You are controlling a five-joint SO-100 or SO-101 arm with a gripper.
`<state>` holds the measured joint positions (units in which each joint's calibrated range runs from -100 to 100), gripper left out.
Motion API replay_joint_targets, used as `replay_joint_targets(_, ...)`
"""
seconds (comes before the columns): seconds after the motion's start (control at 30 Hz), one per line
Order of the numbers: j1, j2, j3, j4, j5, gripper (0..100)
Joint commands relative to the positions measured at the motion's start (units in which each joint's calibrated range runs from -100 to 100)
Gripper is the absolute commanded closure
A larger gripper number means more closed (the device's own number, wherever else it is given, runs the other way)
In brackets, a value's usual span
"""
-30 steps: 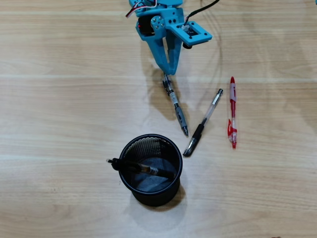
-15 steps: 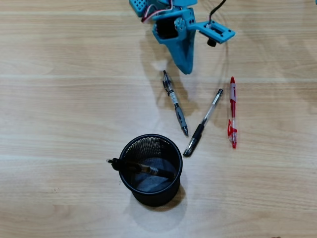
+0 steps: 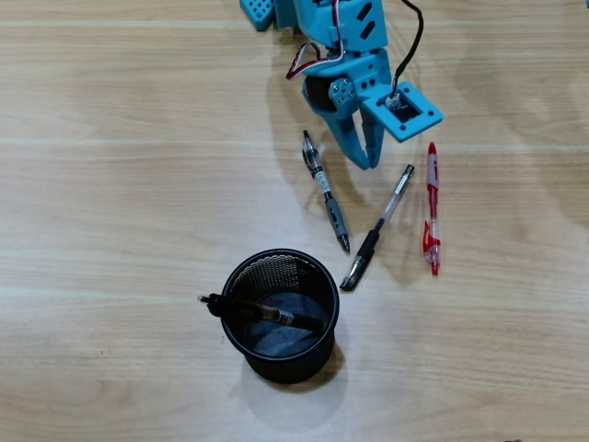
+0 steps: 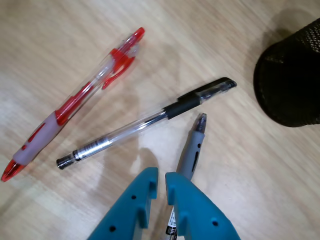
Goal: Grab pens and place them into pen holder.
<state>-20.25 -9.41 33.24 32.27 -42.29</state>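
Gripper (image 3: 370,162) nearly closed, holding nothing. One pen (image 3: 262,311) in pen holder (image 3: 324,341); three pens at its 12–2 o'clock remain.

Bright even light, soft shadows (wrist view slightly blurred)

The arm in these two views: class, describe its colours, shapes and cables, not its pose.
The arm is bright blue plastic with a black motor set into it. Red, white and black wires loop beside that motor, and a black cable runs off the top. A small blue camera bracket sticks out sideways. The gripper has two tapered blue fingers with small holes.
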Motion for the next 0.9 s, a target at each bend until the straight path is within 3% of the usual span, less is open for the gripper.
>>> replay_joint_targets(0.0, 1.69, 2.15, -5.17, 0.23, -1.73, 98)
replay_joint_targets(0.2, 3.78, 4.50, -4.81, 0.49, -3.41, 98)
replay_joint_targets(0.53, 9.68, 8.20, -10.76, 13.15, -3.15, 97)
replay_joint_targets(0.87, 9.04, 13.66, -16.25, 13.49, -3.41, 97)
